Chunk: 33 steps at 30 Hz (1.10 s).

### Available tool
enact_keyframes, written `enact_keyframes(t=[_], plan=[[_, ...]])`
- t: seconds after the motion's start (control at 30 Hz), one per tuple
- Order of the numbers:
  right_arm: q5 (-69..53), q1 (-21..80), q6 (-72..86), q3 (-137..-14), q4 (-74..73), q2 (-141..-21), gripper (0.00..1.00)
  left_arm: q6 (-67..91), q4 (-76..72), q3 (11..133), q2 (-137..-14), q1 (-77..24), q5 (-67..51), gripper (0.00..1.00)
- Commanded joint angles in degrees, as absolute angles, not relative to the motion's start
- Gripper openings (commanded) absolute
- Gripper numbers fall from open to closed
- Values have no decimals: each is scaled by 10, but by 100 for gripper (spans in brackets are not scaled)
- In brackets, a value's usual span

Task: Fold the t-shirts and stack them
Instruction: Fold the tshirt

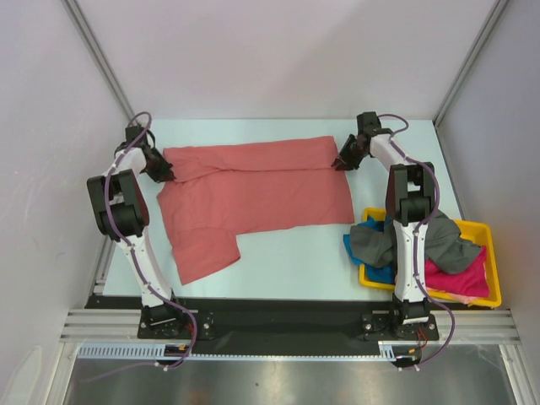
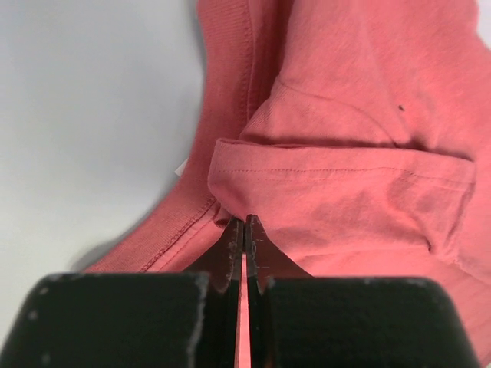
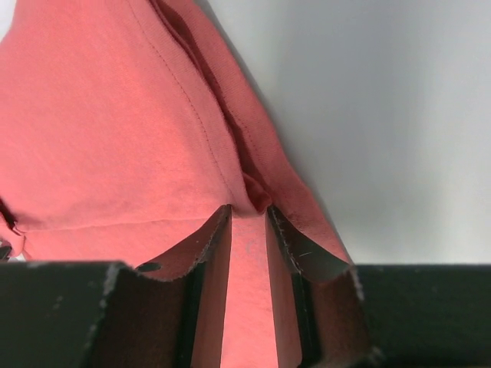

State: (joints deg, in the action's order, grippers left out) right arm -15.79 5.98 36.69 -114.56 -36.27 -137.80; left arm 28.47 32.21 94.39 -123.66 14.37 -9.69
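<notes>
A salmon-red t-shirt (image 1: pixel 253 198) lies spread across the table, its far strip folded over and one sleeve hanging toward the near left. My left gripper (image 1: pixel 164 175) is at the shirt's left edge; in the left wrist view it (image 2: pixel 244 222) is shut on a fold of the red cloth (image 2: pixel 345 176). My right gripper (image 1: pixel 343 163) is at the shirt's right edge; in the right wrist view its jaws (image 3: pixel 248 211) stand narrowly apart with the red cloth (image 3: pixel 115 138) between them, not yet gripped. A dark grey tee (image 1: pixel 375 240), a bright blue one (image 1: pixel 378 274) and a magenta-pink one (image 1: pixel 460 278) lie crumpled together.
The crumpled tees fill a yellow plastic tray (image 1: pixel 488 229) at the near right, partly spilling over its left rim beside my right arm. White walls close in the table on the left, right and far sides.
</notes>
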Motion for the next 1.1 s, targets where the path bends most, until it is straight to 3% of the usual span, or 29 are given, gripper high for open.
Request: enact_keyframes(t=[0.0, 0.3, 0.4, 0.5, 0.77, 1.07], plan=[[-142, 55, 382, -1164, -345, -1383, 29, 294, 307, 969, -1216, 140, -111, 0], [-149, 51, 409, -1154, -330, -1390, 27, 298, 307, 984, -1215, 139, -112, 0], [-165, 49, 409, -1150, -317, -1391, 9, 298, 310, 990, -1213, 140, -115, 0], [-176, 49, 405, -1154, -321, -1387, 0, 298, 309, 995, -1204, 139, -117, 0], [-188, 40, 412, -1114, -174, -1328, 0, 328, 193, 998, -1171, 140, -183, 0], [-216, 27, 459, -1217, -69, -1379, 0, 385, 13, 1045, -1194, 139, -196, 0]])
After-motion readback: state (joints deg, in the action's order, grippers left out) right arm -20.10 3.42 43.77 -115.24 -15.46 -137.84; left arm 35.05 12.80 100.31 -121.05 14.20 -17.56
